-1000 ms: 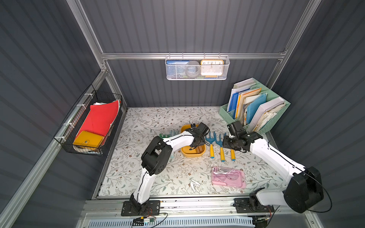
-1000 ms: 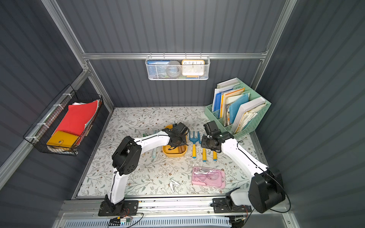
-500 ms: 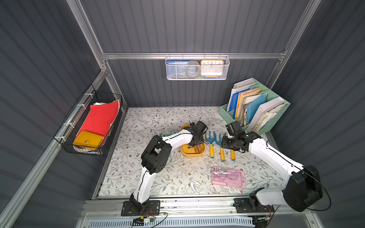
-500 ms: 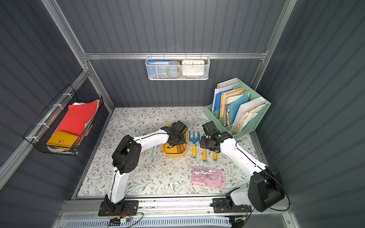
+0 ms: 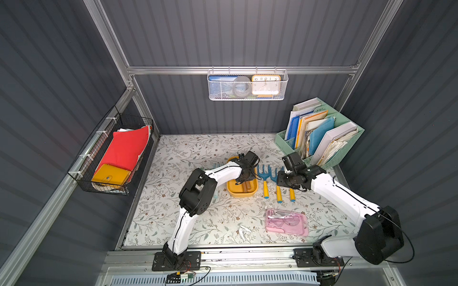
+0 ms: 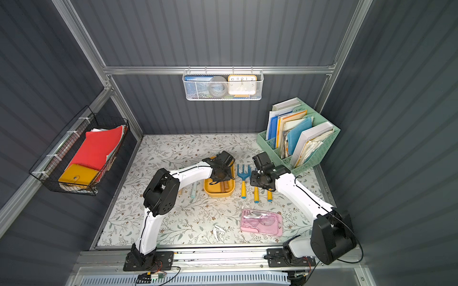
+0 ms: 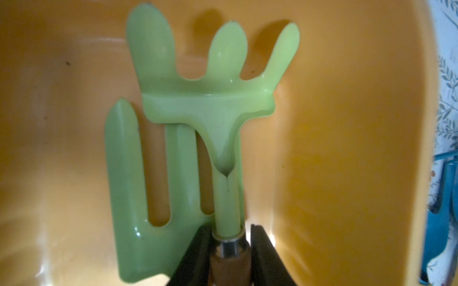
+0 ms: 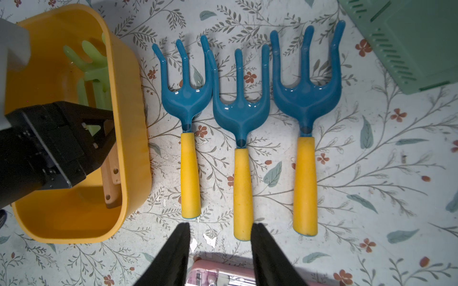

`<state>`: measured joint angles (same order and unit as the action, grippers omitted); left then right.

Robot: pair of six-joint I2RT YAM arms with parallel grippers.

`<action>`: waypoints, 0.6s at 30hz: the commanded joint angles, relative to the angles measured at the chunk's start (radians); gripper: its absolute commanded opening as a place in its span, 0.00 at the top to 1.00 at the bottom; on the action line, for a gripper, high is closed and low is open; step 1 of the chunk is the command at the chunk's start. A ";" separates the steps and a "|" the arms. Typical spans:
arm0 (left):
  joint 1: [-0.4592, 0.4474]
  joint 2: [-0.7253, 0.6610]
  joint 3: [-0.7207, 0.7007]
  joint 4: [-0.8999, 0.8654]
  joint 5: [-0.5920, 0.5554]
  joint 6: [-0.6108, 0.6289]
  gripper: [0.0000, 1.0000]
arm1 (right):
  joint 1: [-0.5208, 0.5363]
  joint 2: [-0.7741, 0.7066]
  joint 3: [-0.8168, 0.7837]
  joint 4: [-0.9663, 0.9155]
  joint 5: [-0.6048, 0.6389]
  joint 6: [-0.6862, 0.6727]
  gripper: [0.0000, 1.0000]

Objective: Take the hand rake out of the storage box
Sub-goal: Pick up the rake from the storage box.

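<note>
The yellow storage box (image 5: 242,194) (image 6: 218,195) sits mid-table. Inside it, the left wrist view shows a pale green hand rake (image 7: 213,99) with bent tines, lying over a green fork-like tool (image 7: 128,173). My left gripper (image 7: 230,229) (image 5: 244,176) reaches into the box, shut on the rake's neck where the metal collar meets the wooden handle. My right gripper (image 8: 220,225) (image 5: 281,179) hovers open above the table right of the box (image 8: 131,123). Nothing is between its fingers. Wooden handles (image 8: 111,173) rest in the box.
Three blue rakes with yellow handles (image 8: 240,111) (image 5: 264,176) lie side by side right of the box. A pink case (image 5: 286,221) lies nearer the front, a mint-green file organizer (image 5: 319,138) stands at the back right, and a wire basket (image 5: 111,158) hangs on the left wall.
The left gripper's head has shifted slightly toward the back over the box. The right gripper has drifted a little toward the box. Nothing else has moved.
</note>
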<state>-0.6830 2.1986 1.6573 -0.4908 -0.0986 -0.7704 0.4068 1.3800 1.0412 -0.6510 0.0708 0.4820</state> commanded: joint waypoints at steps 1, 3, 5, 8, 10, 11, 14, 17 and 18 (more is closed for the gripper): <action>0.015 -0.005 0.018 -0.033 0.001 0.028 0.71 | 0.007 0.008 0.025 -0.003 -0.001 0.010 0.55; 0.019 -0.013 0.031 -0.040 -0.002 0.038 0.73 | 0.009 0.008 0.026 -0.003 -0.001 0.010 0.55; 0.023 -0.029 0.044 -0.049 -0.009 0.047 0.74 | 0.010 0.010 0.027 -0.005 -0.002 0.010 0.55; 0.030 -0.069 0.057 -0.052 -0.024 0.062 0.75 | 0.012 0.011 0.029 -0.005 0.001 0.008 0.55; 0.041 -0.099 0.064 -0.060 -0.027 0.072 0.76 | 0.013 0.012 0.032 -0.007 0.000 0.008 0.55; 0.047 -0.113 0.066 -0.063 -0.029 0.076 0.76 | 0.014 0.013 0.034 -0.008 -0.002 0.010 0.55; 0.073 -0.151 0.068 -0.069 -0.008 0.096 0.76 | 0.019 0.020 0.040 -0.008 -0.002 0.008 0.55; 0.106 -0.185 0.062 -0.079 0.022 0.118 0.76 | 0.025 0.027 0.048 -0.010 -0.003 0.008 0.55; 0.114 -0.200 0.061 -0.088 0.022 0.131 0.76 | 0.027 0.030 0.051 -0.010 -0.002 0.008 0.55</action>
<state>-0.5949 2.0613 1.6894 -0.5446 -0.0906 -0.6930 0.4252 1.3968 1.0657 -0.6506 0.0708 0.4820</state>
